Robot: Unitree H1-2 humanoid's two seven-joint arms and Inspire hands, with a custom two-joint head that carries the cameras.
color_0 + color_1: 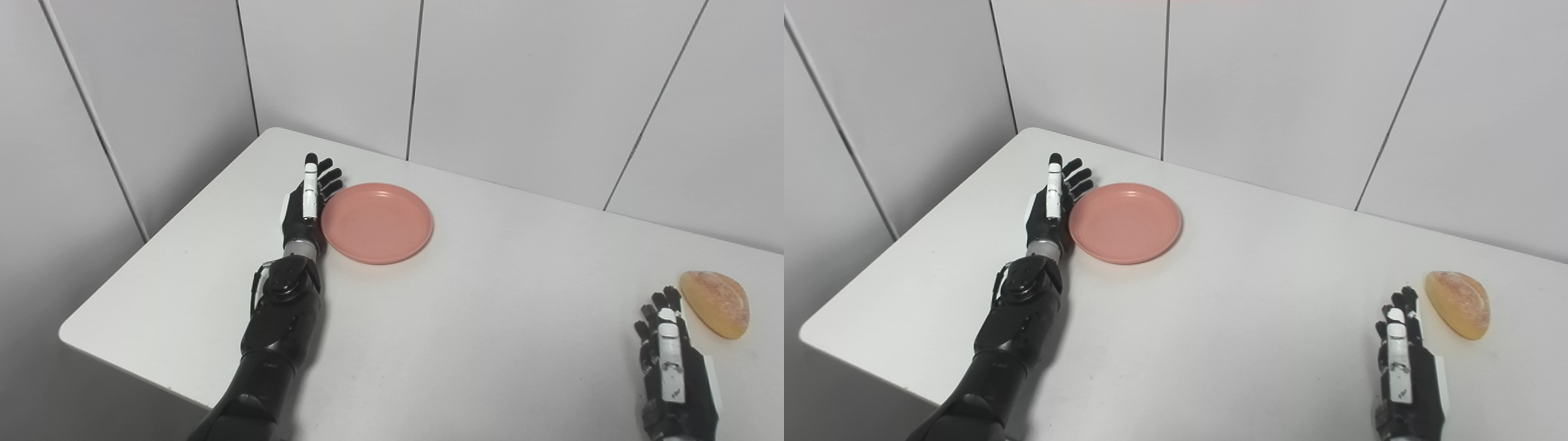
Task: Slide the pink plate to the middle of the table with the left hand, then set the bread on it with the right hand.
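The pink plate (377,222) lies empty on the white table (465,318), left of the middle. My left hand (308,199) stands edge-on with fingers straight, its palm side against the plate's left rim; it is open and holds nothing. The bread (716,302), a golden half-round bun, lies near the table's right side. My right hand (672,361) rests open at the lower right, fingers straight, just left of and below the bread, a small gap between them. The same scene shows in the right eye view: plate (1125,222), bread (1459,303).
White panelled walls stand close behind the table and along its left. The table's left corner edge (67,334) is near my left forearm. Bare tabletop lies between the plate and the bread.
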